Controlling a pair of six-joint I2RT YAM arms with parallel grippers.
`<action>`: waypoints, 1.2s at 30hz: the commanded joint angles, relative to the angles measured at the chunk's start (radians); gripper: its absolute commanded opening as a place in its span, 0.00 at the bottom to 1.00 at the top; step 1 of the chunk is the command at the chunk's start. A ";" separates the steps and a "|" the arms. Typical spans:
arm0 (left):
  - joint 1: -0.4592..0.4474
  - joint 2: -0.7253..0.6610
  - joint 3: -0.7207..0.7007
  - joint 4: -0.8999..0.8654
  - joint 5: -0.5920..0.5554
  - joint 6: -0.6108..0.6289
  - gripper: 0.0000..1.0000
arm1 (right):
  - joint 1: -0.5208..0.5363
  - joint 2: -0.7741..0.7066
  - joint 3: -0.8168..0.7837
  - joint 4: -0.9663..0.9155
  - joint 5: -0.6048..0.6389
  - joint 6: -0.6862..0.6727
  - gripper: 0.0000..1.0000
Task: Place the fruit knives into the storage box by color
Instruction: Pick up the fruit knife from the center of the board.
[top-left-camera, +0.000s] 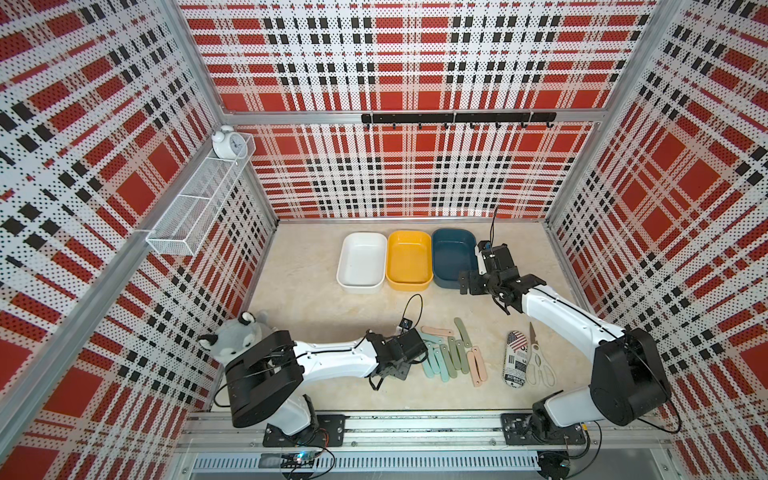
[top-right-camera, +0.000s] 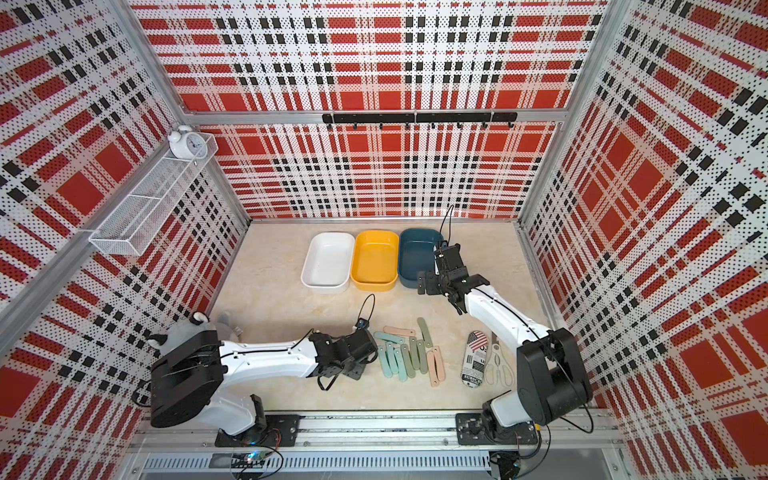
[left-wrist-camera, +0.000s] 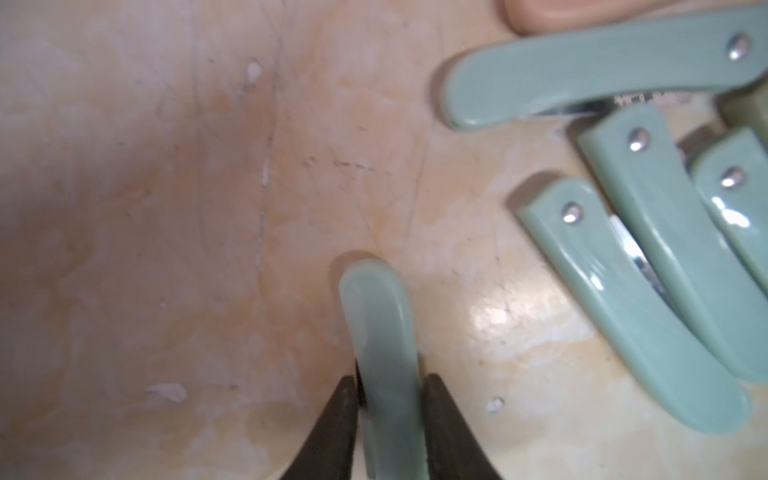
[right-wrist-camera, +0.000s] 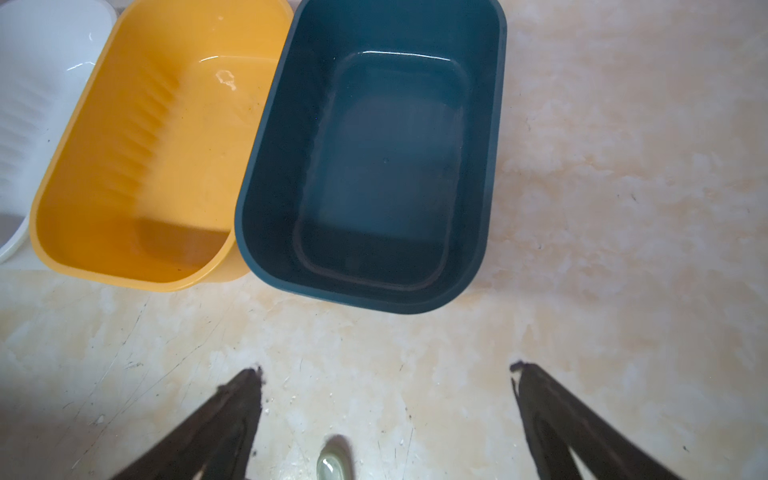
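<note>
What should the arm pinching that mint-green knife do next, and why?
Probably lift it straight up a little. The left gripper is shut on one mint knife, low over the table, with other mint knives close beside; the three boxes farther back are empty.

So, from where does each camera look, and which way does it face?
Both top views: high over the front, facing down toward the back wall; left arm and right arm show.
Left wrist: on the left arm, facing the table; left gripper shut on a mint knife.
Right wrist: facing the blue box; right gripper open.
Shared: the blue box, right wrist and top views.
</note>
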 joint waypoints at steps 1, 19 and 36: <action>0.031 -0.039 0.029 -0.005 -0.044 0.020 0.31 | 0.000 0.011 0.020 0.006 -0.013 0.013 1.00; -0.022 -0.063 -0.008 -0.063 0.084 -0.187 0.52 | 0.011 0.032 0.045 0.009 -0.018 0.018 1.00; 0.041 0.074 0.073 -0.182 0.087 -0.170 0.39 | 0.018 0.028 0.050 -0.001 -0.007 0.017 1.00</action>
